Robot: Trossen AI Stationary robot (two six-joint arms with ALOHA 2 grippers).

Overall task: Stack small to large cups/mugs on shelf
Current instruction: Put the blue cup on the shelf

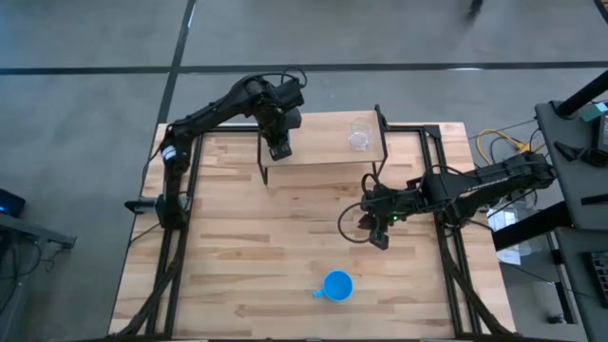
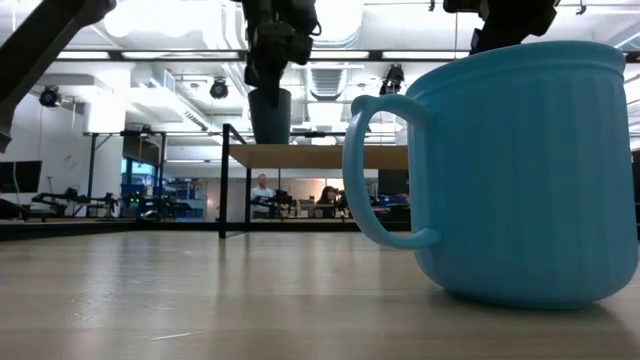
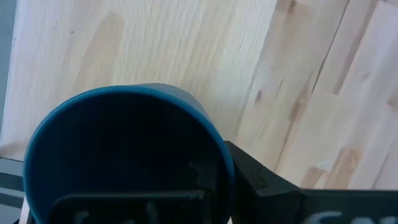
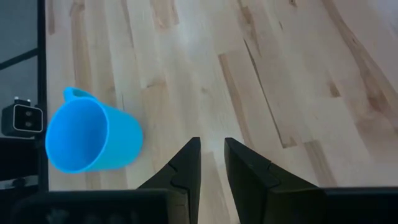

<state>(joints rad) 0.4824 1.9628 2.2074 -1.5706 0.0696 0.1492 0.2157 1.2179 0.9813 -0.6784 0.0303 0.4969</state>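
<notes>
The dark navy cup [image 3: 124, 162] is upright in my left gripper [image 1: 278, 144], over the left end of the light-wood shelf [image 1: 323, 150]. In the low view the navy cup [image 2: 270, 115] has its base right at the shelf board [image 2: 320, 157]; whether it touches, I cannot tell. The clear glass [image 1: 358, 136] stands on the shelf's right part. The bright blue mug [image 1: 336, 285] stands on the table near its near edge, also in the right wrist view [image 4: 93, 137]. My right gripper [image 1: 376, 228] hovers at mid-table, its fingers nearly together, on nothing. My left gripper [image 3: 224, 177] holds the navy cup by its rim [image 3: 219, 149], on one side of the mouth. One finger [image 3: 200, 177] is inside the cup and the other [image 3: 252, 180] outside its wall. The fingers come from above, pointing down, and the cup is upright below them.
The shelf stands on thin black legs [image 2: 223, 180] at the table's far side. Black frame rails [image 1: 446, 237] run along the table's left and right edges. The mug [image 2: 520, 170] fills the low view's right half. Bare wood lies between the shelf and the mug.
</notes>
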